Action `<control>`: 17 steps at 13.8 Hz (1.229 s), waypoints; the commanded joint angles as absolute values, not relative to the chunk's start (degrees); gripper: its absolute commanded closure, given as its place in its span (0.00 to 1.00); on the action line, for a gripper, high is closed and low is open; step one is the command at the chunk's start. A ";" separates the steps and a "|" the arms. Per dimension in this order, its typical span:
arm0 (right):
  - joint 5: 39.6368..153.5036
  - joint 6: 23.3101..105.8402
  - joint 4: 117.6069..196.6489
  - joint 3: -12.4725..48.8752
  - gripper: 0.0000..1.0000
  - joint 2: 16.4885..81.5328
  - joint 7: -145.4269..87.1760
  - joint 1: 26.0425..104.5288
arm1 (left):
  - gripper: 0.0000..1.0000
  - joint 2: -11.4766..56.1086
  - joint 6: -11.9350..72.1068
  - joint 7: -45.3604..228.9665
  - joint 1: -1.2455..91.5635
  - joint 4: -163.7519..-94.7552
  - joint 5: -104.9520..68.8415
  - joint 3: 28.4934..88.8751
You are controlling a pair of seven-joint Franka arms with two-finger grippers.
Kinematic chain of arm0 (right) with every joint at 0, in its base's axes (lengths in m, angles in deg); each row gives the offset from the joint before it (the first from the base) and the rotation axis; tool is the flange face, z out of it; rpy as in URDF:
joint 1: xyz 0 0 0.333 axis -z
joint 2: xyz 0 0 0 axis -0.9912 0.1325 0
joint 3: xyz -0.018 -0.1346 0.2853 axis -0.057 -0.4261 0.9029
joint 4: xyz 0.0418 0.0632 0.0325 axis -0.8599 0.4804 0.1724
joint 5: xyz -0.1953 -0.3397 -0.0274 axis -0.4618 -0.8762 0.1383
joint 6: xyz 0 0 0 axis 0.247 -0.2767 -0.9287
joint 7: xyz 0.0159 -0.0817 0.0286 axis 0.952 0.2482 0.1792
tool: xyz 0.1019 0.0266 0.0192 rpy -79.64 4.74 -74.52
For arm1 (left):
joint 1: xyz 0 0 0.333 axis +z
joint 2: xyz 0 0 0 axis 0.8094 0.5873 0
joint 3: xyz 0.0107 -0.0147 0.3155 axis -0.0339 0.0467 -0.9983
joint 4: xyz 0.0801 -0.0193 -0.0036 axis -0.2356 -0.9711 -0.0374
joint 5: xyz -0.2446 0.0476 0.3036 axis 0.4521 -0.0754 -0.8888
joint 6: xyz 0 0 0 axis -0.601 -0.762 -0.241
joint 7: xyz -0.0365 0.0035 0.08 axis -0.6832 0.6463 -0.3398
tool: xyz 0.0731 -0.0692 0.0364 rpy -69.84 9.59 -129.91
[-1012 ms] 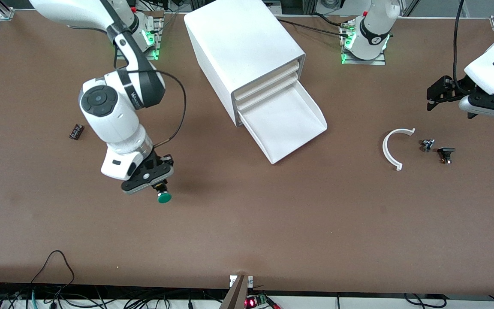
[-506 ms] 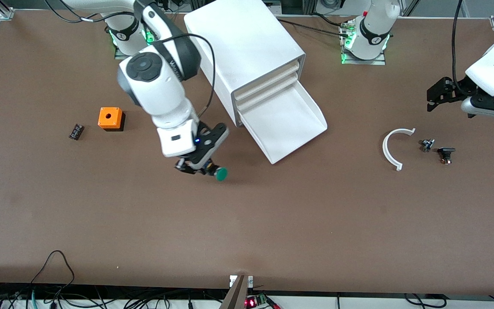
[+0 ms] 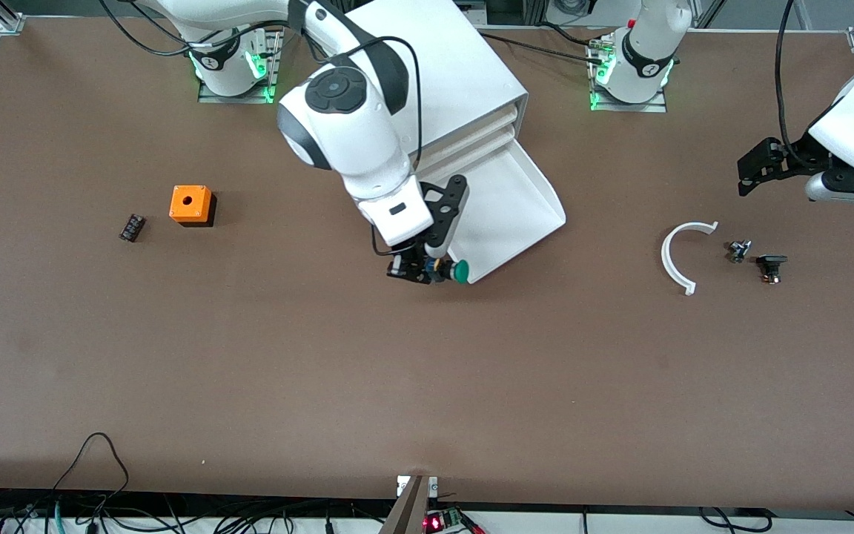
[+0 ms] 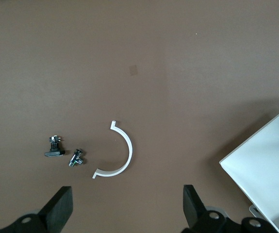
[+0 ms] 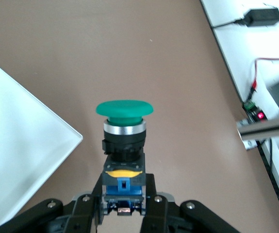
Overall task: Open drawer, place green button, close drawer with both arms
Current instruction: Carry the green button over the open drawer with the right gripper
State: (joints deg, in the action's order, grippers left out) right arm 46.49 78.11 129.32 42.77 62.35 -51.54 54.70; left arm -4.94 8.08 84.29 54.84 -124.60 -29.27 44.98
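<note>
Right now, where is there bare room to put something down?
The open drawer is bare inside. The table is bare nearer the camera. It is crowded near the white arc, screw and black part, under the waiting left gripper. The right gripper carries the button by the drawer's corner.

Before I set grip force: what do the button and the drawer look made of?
Button: likely plastic, with a matte green cap, a shiny metallic-looking collar and a black, yellow and blue body; the right gripper holds it by the drawer's corner. Drawer: probably moulded plastic, uniform white with a smooth, faintly glossy floor. Left gripper waits, open.
</note>
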 commanded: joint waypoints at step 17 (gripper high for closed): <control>45.40 66.74 121.39 42.64 0.78 73.44 -71.12 45.22 | 0.00 -2.87 6.97 86.93 56.32 -123.50 -28.72 44.40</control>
State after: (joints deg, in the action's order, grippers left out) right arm 46.25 69.52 125.47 42.76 70.04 -69.96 46.99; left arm -3.27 8.01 87.11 55.55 -124.58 -29.24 44.36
